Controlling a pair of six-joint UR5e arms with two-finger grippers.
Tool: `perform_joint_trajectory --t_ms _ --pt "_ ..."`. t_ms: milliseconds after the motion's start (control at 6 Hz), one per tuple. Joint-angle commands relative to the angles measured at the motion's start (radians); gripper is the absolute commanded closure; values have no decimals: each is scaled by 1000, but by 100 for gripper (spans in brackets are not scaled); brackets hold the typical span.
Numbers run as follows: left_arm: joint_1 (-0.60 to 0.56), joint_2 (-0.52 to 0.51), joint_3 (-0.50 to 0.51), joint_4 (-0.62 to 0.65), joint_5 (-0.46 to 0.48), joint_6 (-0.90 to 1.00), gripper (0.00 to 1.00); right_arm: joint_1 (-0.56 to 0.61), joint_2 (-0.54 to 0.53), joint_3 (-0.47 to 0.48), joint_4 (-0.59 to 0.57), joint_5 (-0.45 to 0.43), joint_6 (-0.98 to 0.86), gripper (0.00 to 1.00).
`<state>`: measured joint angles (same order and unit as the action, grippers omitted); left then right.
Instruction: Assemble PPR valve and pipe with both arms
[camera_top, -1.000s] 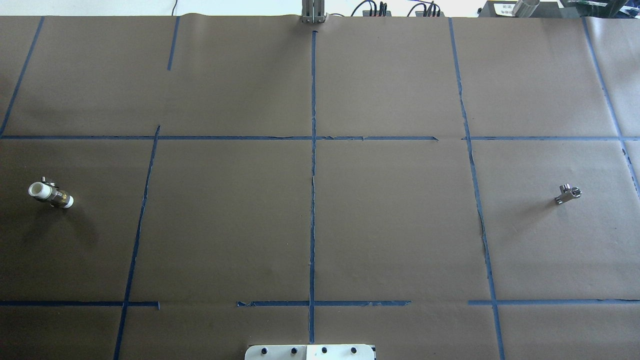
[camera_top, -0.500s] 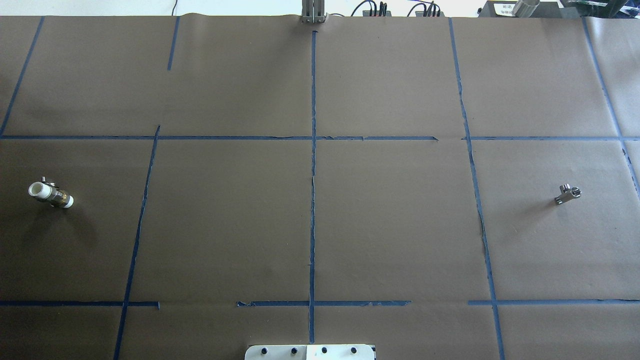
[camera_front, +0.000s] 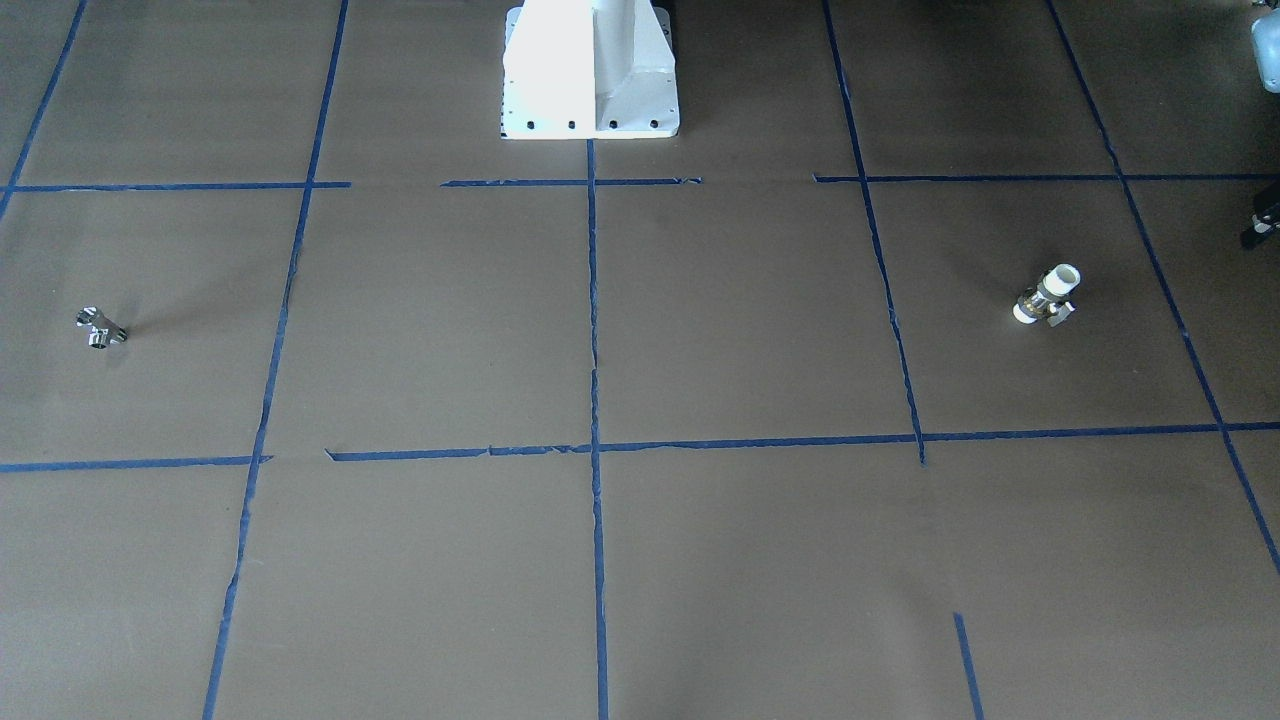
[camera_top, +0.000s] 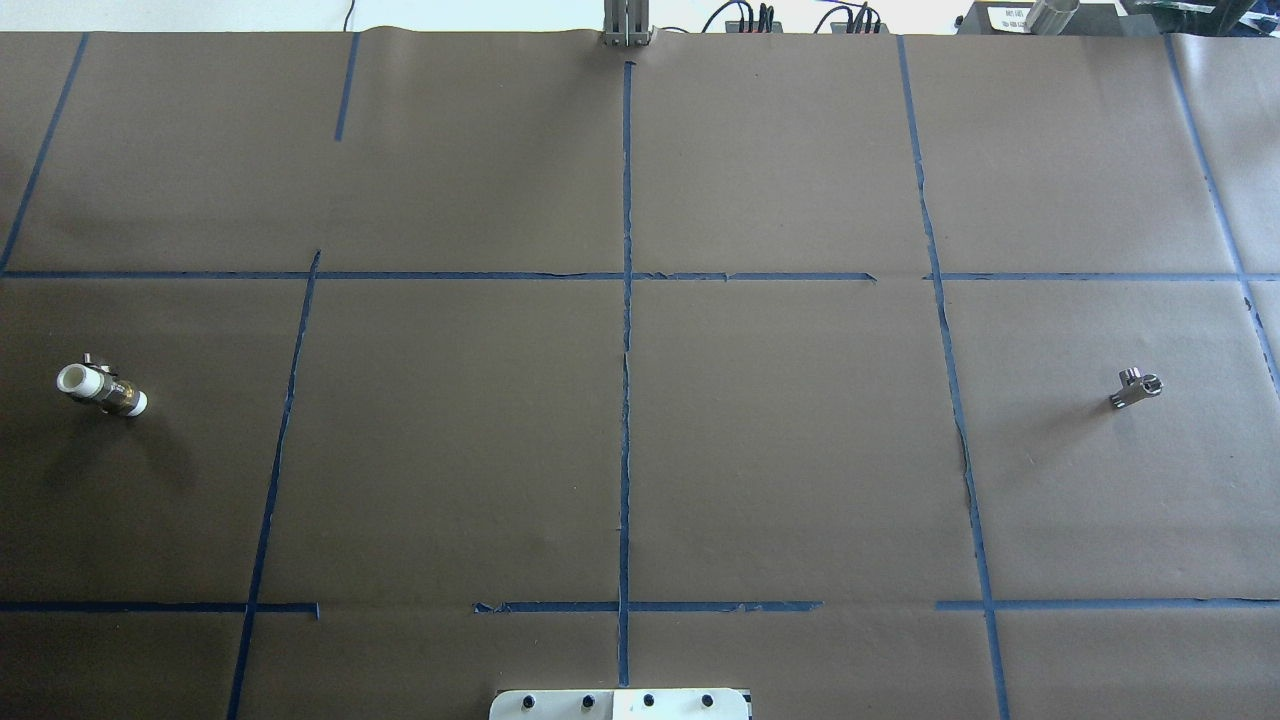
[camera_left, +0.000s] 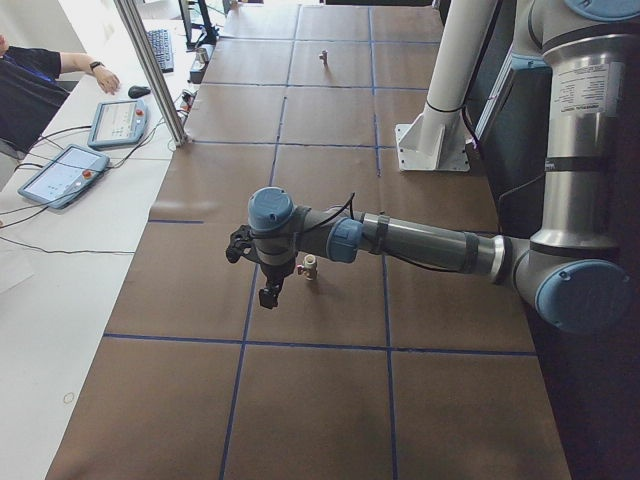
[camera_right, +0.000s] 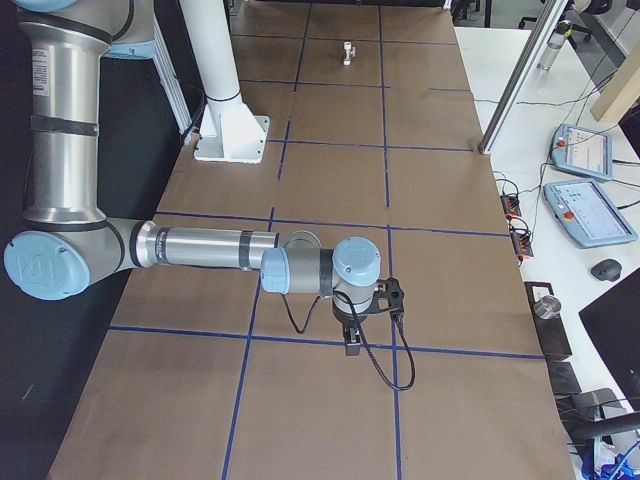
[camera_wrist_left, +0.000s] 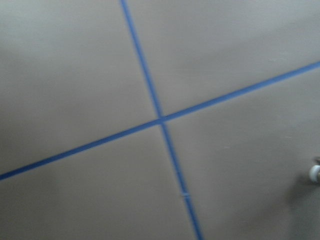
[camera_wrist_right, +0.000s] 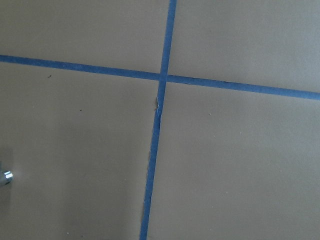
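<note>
nothing on the table (camera_top: 780, 450) has shifted since a second ago: the ppr valve (camera_top: 100, 389) and the pipe (camera_top: 1136, 388) lie where they lay, well apart. the left gripper (camera_left: 268, 292) hangs above the table, with the valve near it and off to its side. the right gripper (camera_right: 352, 335) hangs likewise, with the pipe only at the edge of its wrist view. i cannot tell whether either gripper's fingers are wide or narrow.

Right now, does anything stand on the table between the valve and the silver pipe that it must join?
Nothing visible does. Between the PPR valve and the pipe, the overhead view shows only brown paper and flat blue tape lines.
</note>
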<state>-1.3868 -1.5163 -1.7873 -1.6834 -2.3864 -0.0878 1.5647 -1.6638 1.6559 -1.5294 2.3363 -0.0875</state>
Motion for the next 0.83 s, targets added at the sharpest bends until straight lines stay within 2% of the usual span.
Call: perform_joint_trajectory --t_ms 0,167,333,667 --pt "142 34 -4 -210 34 -361 0 0 -1 -1 0 0 0 0" --pt "254 71 2 -389 120 -580 0 0 -1 -1 0 0 0 0" --pt "347 80 18 -482 195 -684 0 0 -1 -1 0 0 0 0" --pt "411 77 19 -484 231 -704 0 0 -1 -2 0 0 0 0"
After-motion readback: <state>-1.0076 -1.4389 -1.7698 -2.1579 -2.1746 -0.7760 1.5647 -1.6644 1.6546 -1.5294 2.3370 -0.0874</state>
